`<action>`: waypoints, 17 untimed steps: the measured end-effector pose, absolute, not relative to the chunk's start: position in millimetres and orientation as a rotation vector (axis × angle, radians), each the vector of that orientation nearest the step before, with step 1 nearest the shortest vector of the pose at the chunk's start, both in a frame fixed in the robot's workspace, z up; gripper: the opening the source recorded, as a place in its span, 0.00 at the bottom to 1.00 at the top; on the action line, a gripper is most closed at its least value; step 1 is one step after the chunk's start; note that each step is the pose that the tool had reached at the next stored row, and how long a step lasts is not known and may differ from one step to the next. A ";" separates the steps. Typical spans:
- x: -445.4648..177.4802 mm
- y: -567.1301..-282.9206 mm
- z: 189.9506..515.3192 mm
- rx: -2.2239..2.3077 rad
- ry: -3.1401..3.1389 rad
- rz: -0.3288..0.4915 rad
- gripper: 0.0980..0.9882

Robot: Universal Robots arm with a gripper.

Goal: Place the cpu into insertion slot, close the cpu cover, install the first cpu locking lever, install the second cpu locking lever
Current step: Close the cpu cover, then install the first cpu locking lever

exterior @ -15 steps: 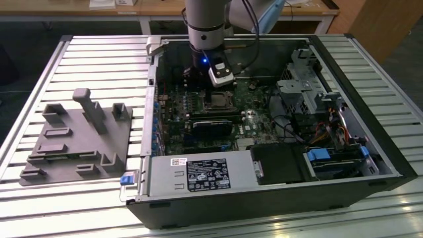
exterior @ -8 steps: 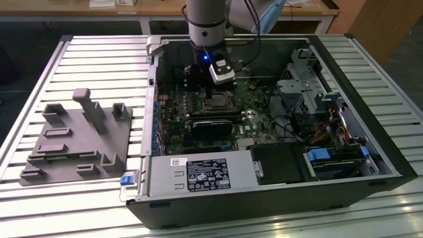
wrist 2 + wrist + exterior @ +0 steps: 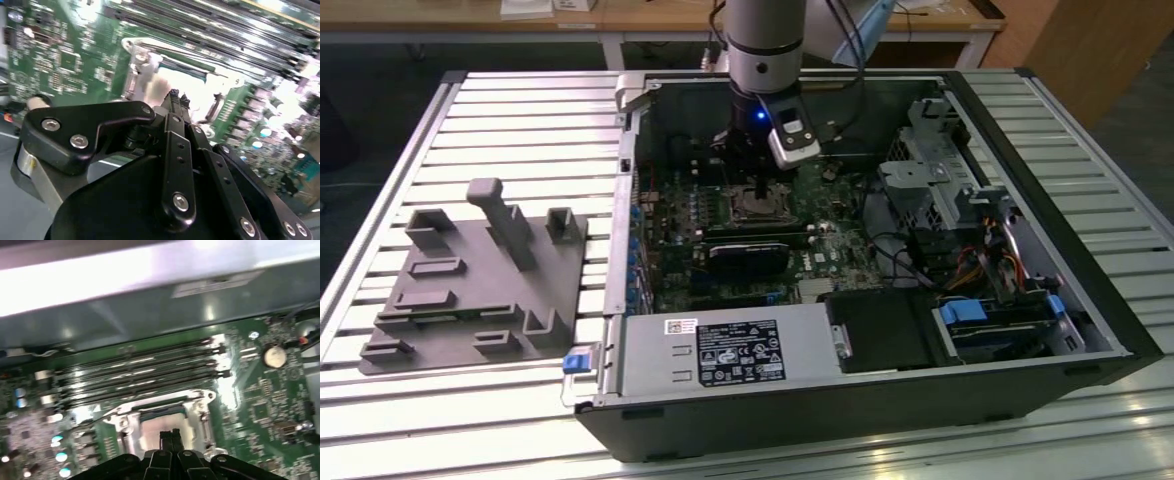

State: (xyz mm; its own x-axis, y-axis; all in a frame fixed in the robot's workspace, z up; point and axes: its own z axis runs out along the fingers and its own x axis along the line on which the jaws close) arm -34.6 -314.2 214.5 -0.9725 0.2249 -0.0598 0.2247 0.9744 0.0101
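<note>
Gripper (image 3: pixel 169 436) sat right over the insertion slot (image 3: pixel 754 207), fingertips pinched together, nothing visible between them. Contact with the parts below couldn't be told. The cpu (image 3: pixel 156 424) lay in the slot, dull silvery face up, framed by the cpu cover (image 3: pixel 165 399) — thin bright stamped steel. Judgement: the chip is light, rigid, smooth and fragile underneath, so take it by the edges only. The cover looks springy — press its rim, not the green circuit board (image 3: pixel 260 410).

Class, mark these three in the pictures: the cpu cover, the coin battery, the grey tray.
cpu cover (image 3: pixel 160 401): first wrist view, frame bar beside the memory slots.
coin battery (image 3: pixel 274 356): first wrist view, centre of its face.
grey tray (image 3: pixel 460 292): exterior view, flat base.
</note>
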 end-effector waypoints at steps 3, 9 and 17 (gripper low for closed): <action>-32.8 -314.3 215.6 0.349 3.062 0.005 0.01; -32.8 -314.2 230.2 0.349 3.062 0.005 0.01; -32.8 -314.2 240.6 0.349 3.062 0.005 0.01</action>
State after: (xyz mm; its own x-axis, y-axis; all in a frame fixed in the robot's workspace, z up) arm -32.8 -314.2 240.6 -0.9726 0.2248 -0.0590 0.2246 0.9744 0.0099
